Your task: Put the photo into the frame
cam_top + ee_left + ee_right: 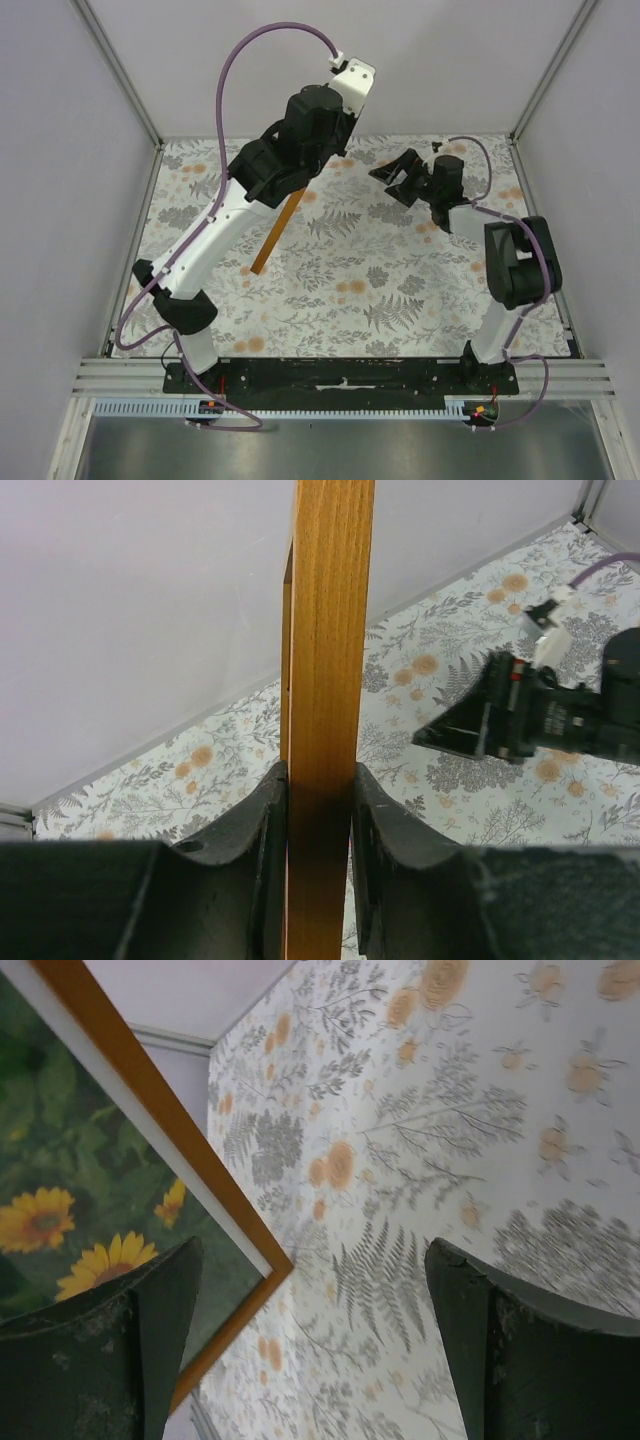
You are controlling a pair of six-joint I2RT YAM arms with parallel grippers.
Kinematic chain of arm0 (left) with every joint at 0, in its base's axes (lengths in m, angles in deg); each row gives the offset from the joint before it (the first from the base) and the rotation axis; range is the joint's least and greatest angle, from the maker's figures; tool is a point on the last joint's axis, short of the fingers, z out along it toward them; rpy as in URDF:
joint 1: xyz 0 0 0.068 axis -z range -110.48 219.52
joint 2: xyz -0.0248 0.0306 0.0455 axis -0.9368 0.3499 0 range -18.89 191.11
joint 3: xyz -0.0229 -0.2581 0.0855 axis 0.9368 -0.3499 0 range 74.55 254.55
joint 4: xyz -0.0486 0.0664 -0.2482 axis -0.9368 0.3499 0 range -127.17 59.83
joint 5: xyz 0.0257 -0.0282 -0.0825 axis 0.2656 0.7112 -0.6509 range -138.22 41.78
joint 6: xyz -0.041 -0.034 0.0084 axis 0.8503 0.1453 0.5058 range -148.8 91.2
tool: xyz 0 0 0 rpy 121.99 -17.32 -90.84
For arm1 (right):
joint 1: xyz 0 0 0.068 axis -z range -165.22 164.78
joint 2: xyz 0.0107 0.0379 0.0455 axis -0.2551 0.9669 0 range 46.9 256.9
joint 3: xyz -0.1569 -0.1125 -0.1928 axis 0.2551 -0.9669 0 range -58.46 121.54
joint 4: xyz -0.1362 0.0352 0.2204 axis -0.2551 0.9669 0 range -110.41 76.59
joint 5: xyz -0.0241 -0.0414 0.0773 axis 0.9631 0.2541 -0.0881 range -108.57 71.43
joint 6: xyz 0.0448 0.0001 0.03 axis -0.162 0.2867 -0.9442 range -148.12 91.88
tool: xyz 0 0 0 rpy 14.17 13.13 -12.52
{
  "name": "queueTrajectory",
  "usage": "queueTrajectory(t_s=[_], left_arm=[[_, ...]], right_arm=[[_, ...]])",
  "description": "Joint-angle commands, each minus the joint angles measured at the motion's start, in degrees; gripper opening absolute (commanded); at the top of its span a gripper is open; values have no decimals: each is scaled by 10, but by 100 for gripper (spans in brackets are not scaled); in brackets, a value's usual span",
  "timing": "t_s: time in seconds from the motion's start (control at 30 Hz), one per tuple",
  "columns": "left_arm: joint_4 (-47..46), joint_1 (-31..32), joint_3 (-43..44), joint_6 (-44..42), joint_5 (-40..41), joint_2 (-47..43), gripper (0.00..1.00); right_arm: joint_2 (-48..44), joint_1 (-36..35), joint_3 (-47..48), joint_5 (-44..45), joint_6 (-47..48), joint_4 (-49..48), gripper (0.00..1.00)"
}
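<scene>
My left gripper (288,192) is shut on the frame (275,235), a thin light-brown wooden rectangle held on edge above the table. In the left wrist view the frame's edge (325,660) rises upright between my fingers (255,820). In the right wrist view the frame's lower corner (262,1260) shows, with the photo (70,1160), yellow sunflowers on dark green, behind a white border inside it. My right gripper (396,175) is open and empty, to the right of the frame, apart from it; its fingers (520,1350) face the frame's front.
The table (380,290) has a cloth with grey ferns and orange flowers. Pale walls with metal rails (125,85) enclose it at left, back and right. The right arm's gripper also shows in the left wrist view (500,720).
</scene>
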Motion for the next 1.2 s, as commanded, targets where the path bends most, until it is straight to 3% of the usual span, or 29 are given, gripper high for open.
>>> queueTrajectory(t_s=[0.0, 0.2, 0.37, 0.57, 0.77, 0.9, 1.17], left_arm=[[-52, 1, -12, 50, 6, -50, 2], [-90, 2, -89, 48, -10, -104, 2], [-126, 8, -155, 54, -28, -143, 2], [-157, 12, -216, 57, -29, -175, 2], [-169, 17, -238, 56, -28, -195, 2], [-185, 19, -274, 57, -35, -211, 2], [-205, 20, -308, 56, -24, -223, 2]], right_arm=[[100, -33, 108, 14, -128, -131, 98], [202, -54, 192, 22, -260, -191, 97], [276, -74, 304, 24, -345, -121, 94], [353, -111, 474, 68, -403, 33, 94], [456, -140, 591, 81, -519, 39, 94], [521, -162, 702, 80, -530, 66, 94], [528, -177, 668, 69, -551, -23, 95]])
